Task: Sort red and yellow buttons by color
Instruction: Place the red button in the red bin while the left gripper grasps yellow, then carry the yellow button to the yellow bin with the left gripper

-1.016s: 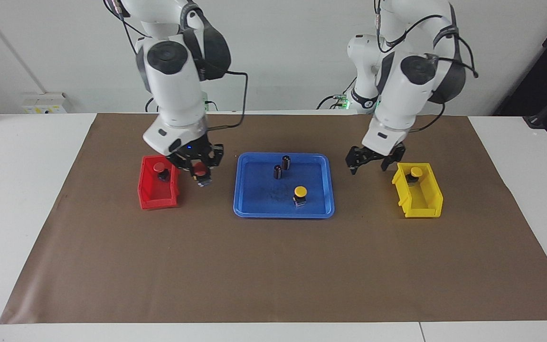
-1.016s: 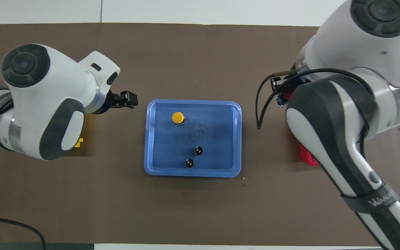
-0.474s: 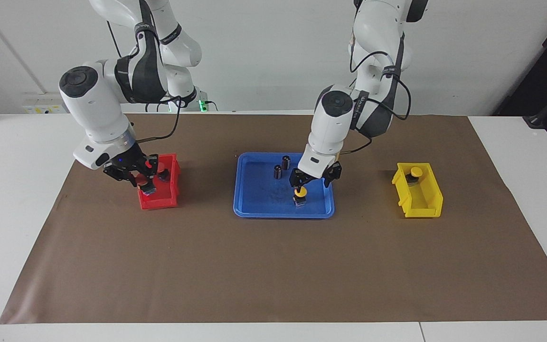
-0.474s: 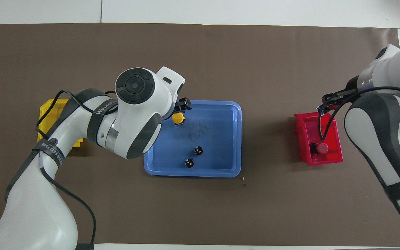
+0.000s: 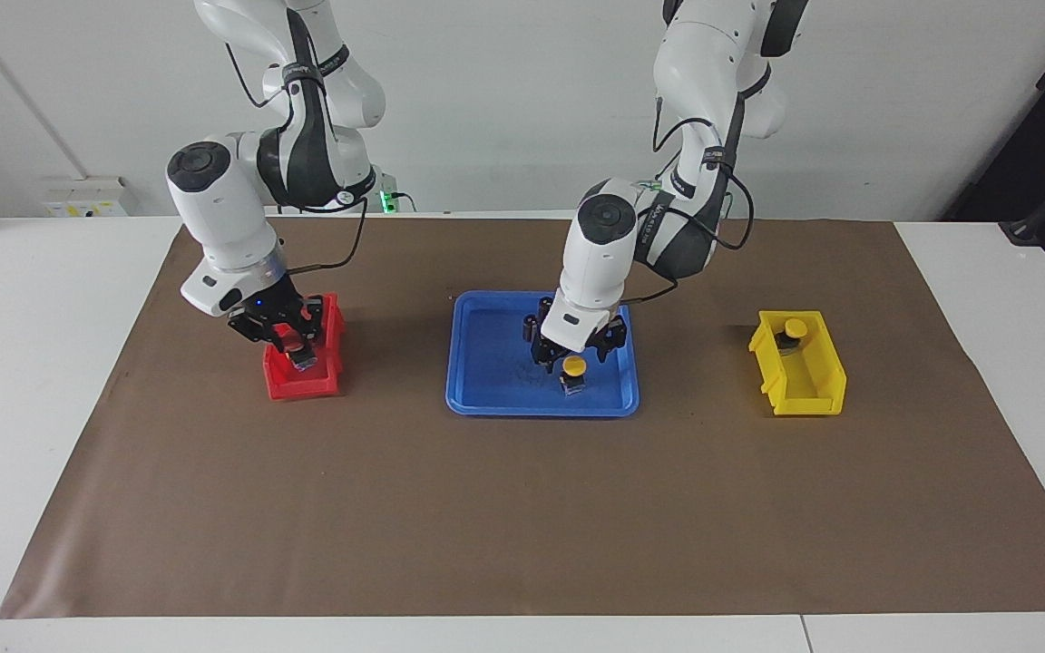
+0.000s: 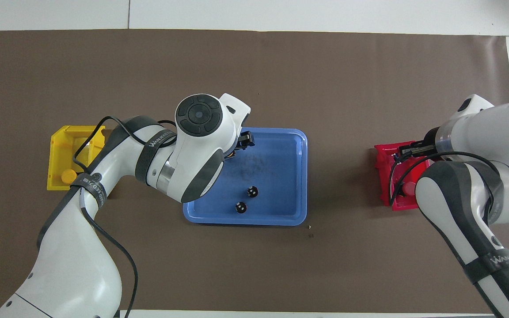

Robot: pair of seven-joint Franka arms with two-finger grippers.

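Two claws at work.
Our left claw [image 5: 574,352] gapes over the yellow button [image 5: 574,366] mid-frame; right claw [image 5: 291,339] grips a red button [image 5: 303,358] over the red bin [image 5: 303,385].

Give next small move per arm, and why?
Probably: left gripper, open over the yellow button in the blue tray, lowers and closes. Right gripper, shut on a red button over the red bin, then releases.

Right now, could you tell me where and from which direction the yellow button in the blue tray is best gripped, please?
Probably from straight above, with the fingers closing on the stubby dark body just under the cap. The yellow button stands upright in the blue tray, apart from the two dark cylinders, and the open left gripper hangs over it.
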